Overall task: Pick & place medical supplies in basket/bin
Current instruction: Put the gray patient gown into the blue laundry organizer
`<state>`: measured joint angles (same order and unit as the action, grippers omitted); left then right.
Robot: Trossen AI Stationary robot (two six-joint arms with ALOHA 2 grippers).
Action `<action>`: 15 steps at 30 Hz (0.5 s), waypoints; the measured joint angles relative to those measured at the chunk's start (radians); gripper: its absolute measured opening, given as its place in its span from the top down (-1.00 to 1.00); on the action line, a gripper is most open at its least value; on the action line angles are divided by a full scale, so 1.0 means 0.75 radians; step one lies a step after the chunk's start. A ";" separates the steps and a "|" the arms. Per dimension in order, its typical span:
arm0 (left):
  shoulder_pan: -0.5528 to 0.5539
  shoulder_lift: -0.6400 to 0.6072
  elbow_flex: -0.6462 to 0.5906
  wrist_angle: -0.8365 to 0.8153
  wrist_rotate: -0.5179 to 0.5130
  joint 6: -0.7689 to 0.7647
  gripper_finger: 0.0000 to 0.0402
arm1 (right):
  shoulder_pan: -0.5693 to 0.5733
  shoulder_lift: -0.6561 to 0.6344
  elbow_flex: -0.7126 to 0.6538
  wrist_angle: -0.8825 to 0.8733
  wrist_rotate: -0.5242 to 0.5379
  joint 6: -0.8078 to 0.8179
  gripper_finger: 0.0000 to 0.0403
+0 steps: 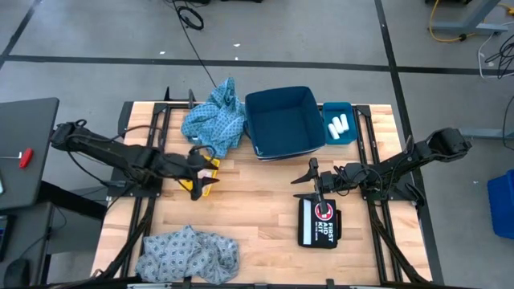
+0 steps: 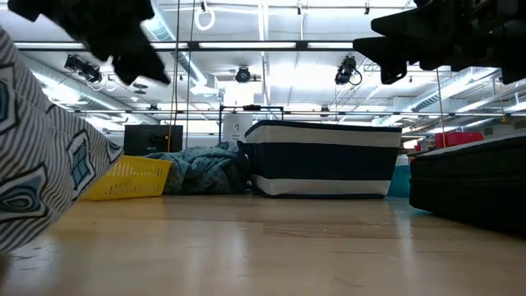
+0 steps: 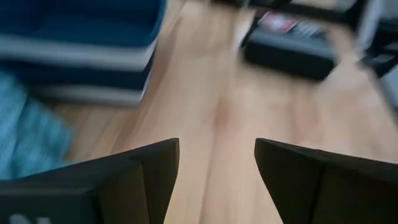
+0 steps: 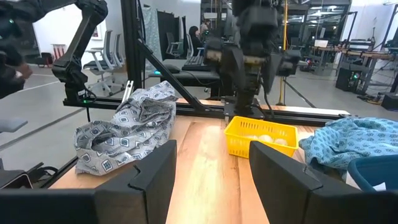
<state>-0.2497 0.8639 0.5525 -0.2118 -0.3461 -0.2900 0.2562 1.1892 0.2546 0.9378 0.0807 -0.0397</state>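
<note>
Fingers of the left gripper [image 1: 207, 170] stand apart over the yellow basket [image 1: 206, 177] holding small white rolls [image 4: 266, 139] — right gripper [image 1: 309, 179], fingers apart too, hovers near the first aid kit [image 1: 319, 222]. Blue cloths [image 1: 214, 119] lie far-left and near-left on the surface [image 1: 257, 201].

The table [image 1: 265, 209] is made of light wooden planks and it stands on a grey concrete floor [image 1: 96, 32] with dark lines across it. A black cable [image 1: 193, 36] lies on the floor, and yellow cables [image 1: 454, 28] lie at one corner. Behind the table the room is a big workshop hall with a white ceiling [image 2: 271, 74], long lamps and black cameras hanging [image 2: 345, 70]. Office chairs [image 4: 106, 53] stand farther away, and a person [image 4: 198, 38] sits there.
</note>
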 joint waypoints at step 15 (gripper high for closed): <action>-0.001 0.026 0.014 0.156 0.382 0.046 -0.06 | 0.000 0.000 0.000 0.000 0.000 -0.002 -0.04</action>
<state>-0.2501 0.8831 0.5632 -0.0951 -0.0596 -0.2553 0.2562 1.1892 0.2546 0.9375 0.0805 -0.0414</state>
